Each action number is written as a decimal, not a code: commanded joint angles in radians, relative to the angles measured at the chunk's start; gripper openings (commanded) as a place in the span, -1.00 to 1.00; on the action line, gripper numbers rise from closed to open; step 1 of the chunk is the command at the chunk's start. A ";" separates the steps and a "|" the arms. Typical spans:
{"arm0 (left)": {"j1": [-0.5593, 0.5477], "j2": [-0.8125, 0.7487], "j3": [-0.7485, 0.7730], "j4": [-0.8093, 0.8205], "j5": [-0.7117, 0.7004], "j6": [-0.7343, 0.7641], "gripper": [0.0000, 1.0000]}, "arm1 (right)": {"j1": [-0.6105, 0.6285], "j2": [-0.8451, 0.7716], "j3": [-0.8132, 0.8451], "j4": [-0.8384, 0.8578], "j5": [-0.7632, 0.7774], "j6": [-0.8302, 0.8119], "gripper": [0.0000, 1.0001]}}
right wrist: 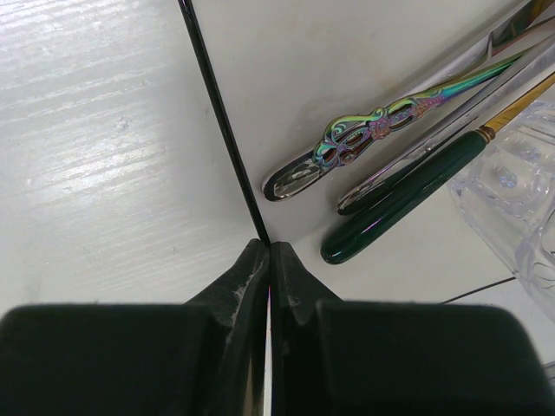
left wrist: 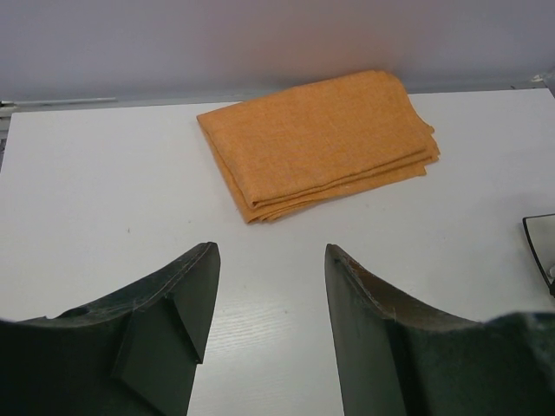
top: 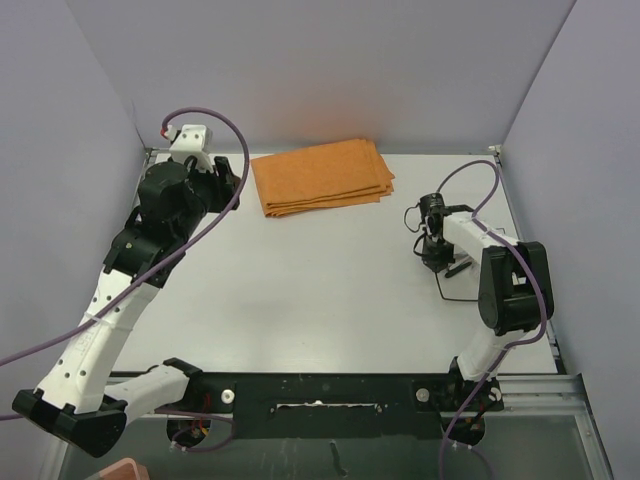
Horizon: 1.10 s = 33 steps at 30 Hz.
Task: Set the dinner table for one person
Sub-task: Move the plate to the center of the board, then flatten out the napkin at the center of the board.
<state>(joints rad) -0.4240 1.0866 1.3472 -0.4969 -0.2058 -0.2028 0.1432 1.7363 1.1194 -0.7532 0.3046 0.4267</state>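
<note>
The desk (top: 330, 290) is a large, flat, rectangular top in matte white-grey, lying level and filling most of the overhead view. A thin metal edging (top: 152, 153) runs along its rim, showing best at the far left corner and down the right side. Pale grey walls (top: 330, 70) close it in at the left, the back and the right. Seen close from the left wrist, the surface (left wrist: 87, 199) looks smooth and evenly lit. From the right wrist, the surface (right wrist: 87, 130) shows a fine streaked grain and a soft sheen.
</note>
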 commanded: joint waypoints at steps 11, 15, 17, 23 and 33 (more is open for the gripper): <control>-0.004 -0.060 -0.002 0.043 -0.015 0.000 0.03 | 0.001 -0.051 -0.005 0.023 -0.036 -0.015 -1.00; -0.004 -0.055 -0.037 0.047 -0.032 0.007 0.46 | 0.113 -0.094 0.049 0.113 -0.179 -0.087 -1.00; -0.002 -0.040 -0.067 0.057 -0.026 -0.002 0.56 | 0.189 -0.119 0.100 0.155 -0.221 -0.127 -0.89; 0.003 0.054 -0.158 0.121 0.082 0.001 0.78 | 0.271 -0.226 0.184 0.272 -0.339 -0.180 -0.12; 0.136 0.288 -0.216 0.374 0.343 -0.129 0.95 | 0.274 -0.313 0.304 0.275 -0.407 -0.169 0.03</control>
<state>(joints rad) -0.3584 1.3201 1.1240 -0.3275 -0.0082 -0.2401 0.4137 1.4643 1.3781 -0.4999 -0.0631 0.2657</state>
